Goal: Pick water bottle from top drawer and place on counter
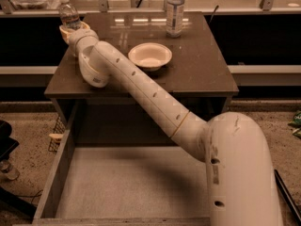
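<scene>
The water bottle (69, 16), short and clear with a dark label band, stands upright at the far left corner of the dark brown counter (197, 65). My gripper (73, 30) is at that corner, with its cream fingers closed round the bottle's lower part. My arm reaches from the lower right, over the open top drawer (131, 182), up to that corner. The drawer's pale grey liner is bare where it shows; the arm hides part of its right side.
A white bowl (150, 55) sits mid-counter, just right of my forearm. A taller, slimmer clear bottle (175, 11) stands at the counter's back edge. A rail with posts runs behind the counter. Dark objects lie on the floor at left.
</scene>
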Tool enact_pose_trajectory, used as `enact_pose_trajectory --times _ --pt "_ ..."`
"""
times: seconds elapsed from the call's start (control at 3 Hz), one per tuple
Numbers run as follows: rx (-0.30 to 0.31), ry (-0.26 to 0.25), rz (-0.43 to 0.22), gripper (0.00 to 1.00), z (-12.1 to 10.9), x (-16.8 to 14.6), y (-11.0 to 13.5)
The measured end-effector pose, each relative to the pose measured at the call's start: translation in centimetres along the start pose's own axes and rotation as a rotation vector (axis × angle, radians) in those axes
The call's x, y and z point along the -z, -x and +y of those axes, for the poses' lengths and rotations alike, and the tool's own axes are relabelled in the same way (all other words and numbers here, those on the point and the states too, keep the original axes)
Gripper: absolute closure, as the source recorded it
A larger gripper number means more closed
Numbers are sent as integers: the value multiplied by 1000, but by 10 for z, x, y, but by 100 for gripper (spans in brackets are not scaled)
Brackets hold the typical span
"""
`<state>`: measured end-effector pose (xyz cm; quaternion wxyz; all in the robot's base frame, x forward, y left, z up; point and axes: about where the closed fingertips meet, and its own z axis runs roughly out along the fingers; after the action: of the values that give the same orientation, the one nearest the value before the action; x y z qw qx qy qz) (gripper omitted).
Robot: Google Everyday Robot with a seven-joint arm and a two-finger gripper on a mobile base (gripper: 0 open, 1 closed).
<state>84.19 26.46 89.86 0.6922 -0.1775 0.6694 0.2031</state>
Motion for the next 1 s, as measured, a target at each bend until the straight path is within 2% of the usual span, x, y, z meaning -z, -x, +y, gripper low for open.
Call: enact_pose_trajectory --times 0.67,1.0 --pt "-13 -6 15 100 0 1 0" --pt "-13 -6 15 83 0 1 1"
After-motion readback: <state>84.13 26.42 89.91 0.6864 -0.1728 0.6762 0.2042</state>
